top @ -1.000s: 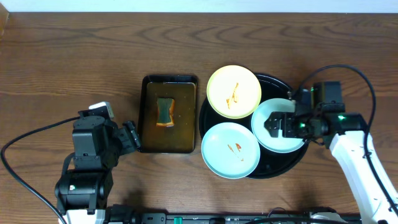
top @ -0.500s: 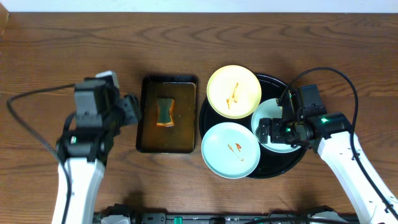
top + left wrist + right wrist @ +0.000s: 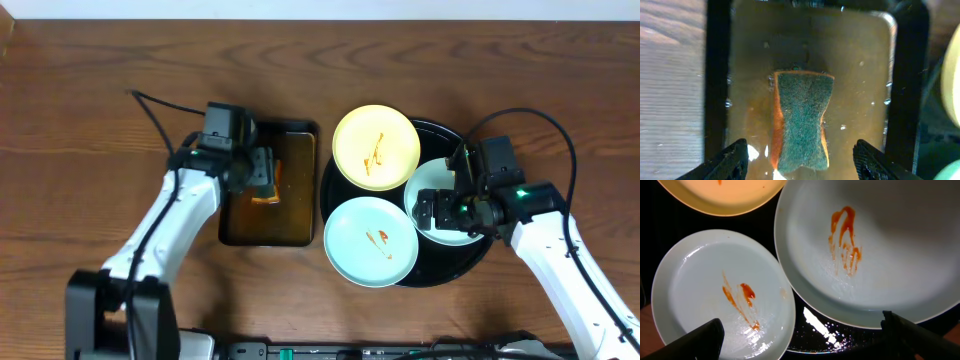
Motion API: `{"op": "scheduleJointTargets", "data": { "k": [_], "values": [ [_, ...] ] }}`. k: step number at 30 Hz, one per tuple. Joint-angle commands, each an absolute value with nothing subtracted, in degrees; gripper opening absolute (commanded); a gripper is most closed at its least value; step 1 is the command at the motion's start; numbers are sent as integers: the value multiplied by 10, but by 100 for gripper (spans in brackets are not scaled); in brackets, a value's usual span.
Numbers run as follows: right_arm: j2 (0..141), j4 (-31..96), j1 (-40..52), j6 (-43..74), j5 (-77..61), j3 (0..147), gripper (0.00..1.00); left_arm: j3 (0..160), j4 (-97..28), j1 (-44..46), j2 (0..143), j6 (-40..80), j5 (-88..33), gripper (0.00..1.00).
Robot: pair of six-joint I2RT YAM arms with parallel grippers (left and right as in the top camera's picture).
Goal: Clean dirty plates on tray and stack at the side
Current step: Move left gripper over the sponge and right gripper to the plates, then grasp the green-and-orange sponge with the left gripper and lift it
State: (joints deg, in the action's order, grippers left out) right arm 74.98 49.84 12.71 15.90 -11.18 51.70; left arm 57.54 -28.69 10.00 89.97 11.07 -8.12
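Within the last second the left arm point(image 3: 180, 205) has swung from the near-left corner of the tabletop point(image 3: 90, 90) up and across to the rectangular brown pan point(image 3: 240, 228), and its jaws now hang spread directly over the green-and-orange sponge point(image 3: 802, 120) lying in the shallow liquid, one finger to each side and neither touching it. That suggests the cleaning tool is about to be collected, so no wiping has begun. The right arm point(image 3: 545, 235) crept a little inward over the black tray point(image 3: 455, 270) and has since held steady; its jaws are also wide apart, hovering above the mint plate on the right point(image 3: 428, 180) without gripping it. All three dirty plates remain on the tray and all show orange-red smears: the yellow plate point(image 3: 376, 145) at the far edge, the front mint plate point(image 3: 371, 240) overhanging the near-left rim, and the right one partly under the right wrist. Nothing is stacked at the side yet. The left forearm reaches diagonally with the wrist pointed down; the right elbow is bent, wrist angled toward the tray's centre
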Motion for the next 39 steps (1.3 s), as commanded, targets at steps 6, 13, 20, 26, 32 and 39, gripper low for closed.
{"op": "scheduleJointTargets", "data": {
  "k": [6,13,20,26,32,39],
  "values": [
    [745,497,132,165,-105,528,99,585,-277,101,962,103,-85,67],
    [745,496,132,165,-105,528,99,584,-274,111,981,86,-86,63],
    [745,497,132,165,-105,528,99,583,-266,126,989,74,-83,58],
    [745,497,132,165,-105,528,99,582,-264,126,989,74,-79,54],
    [745,497,132,165,-105,528,99,563,-247,126,990,75,-79,47],
    [745,497,132,165,-105,528,99,556,-238,126,990,75,-79,41]
  ]
}}
